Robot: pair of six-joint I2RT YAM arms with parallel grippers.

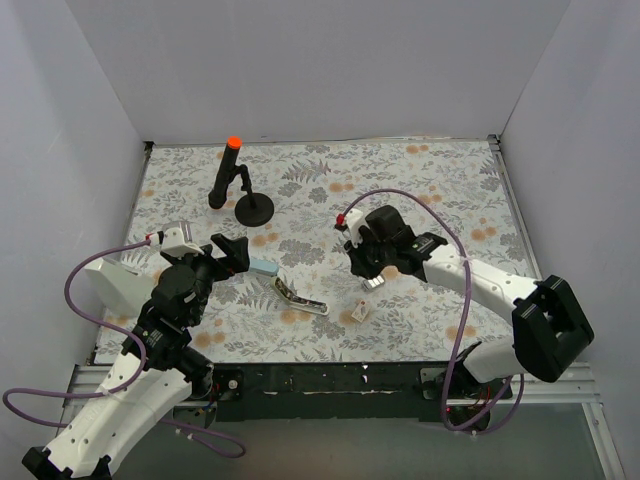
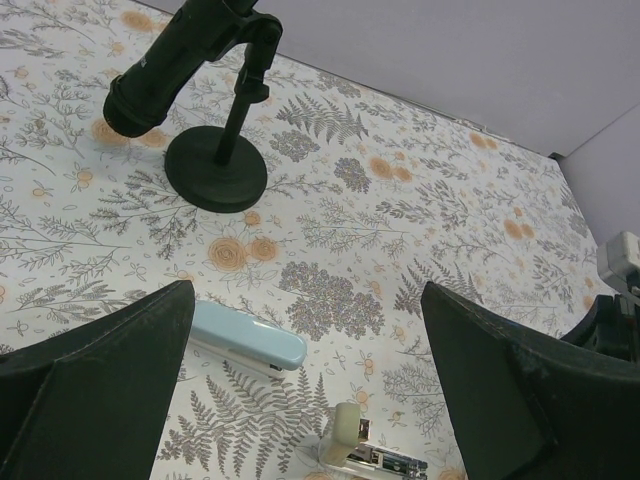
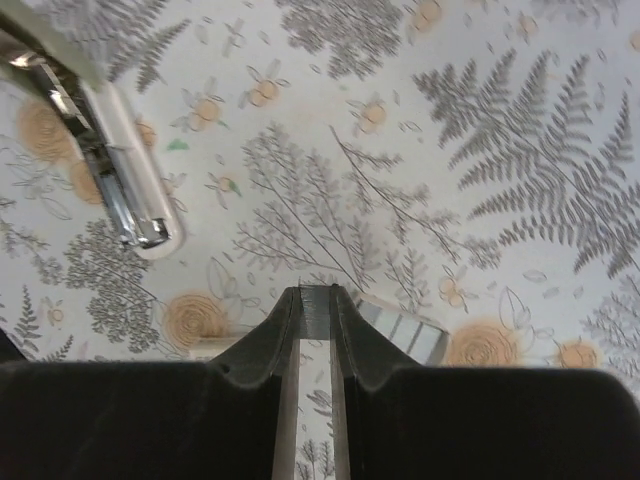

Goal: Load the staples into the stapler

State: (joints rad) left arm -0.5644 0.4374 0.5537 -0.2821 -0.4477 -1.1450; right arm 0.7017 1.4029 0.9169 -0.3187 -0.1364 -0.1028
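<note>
No word, brand or number can be read in any of these views. The small cardboard box [image 1: 360, 312], in the lower middle of the overhead view, carries a reddish mark (too small to tell whether it is lettering or a logo). On the stapler [image 2: 372, 456], at the bottom edge of the left wrist view, a narrow strip shows tiny coloured marks, likewise too small to read. In the upper left of the right wrist view, the stapler's metal is blurred, and nothing on it is legible.
</note>
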